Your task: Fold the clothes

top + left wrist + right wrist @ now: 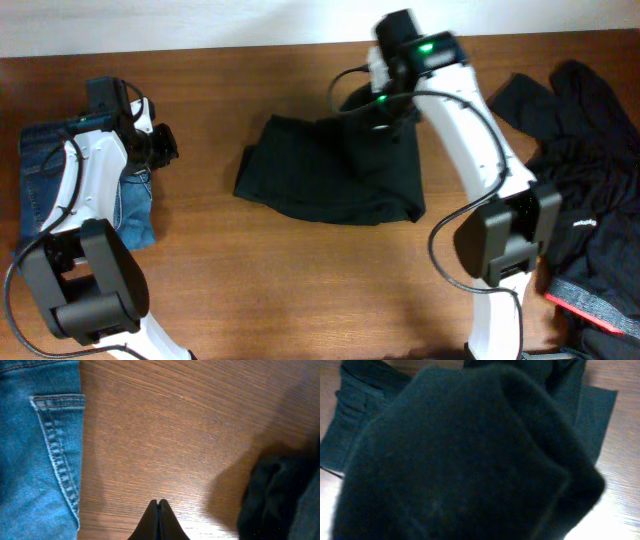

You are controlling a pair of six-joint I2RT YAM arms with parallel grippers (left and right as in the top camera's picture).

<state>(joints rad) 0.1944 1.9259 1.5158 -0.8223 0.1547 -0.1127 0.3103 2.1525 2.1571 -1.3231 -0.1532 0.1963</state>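
Here, right claw (384,107) tight on trousers (330,172)

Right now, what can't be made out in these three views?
1. Right pincer: its tips are hidden in the right wrist view by blurred trousers fabric filling the frame; overhead, the right arm covers them.
2. Jeans: the left arm covers part overhead; the left wrist view's edge cuts them off.
3. Dark pile at right: cut off by the overhead edge; garment count unclear.
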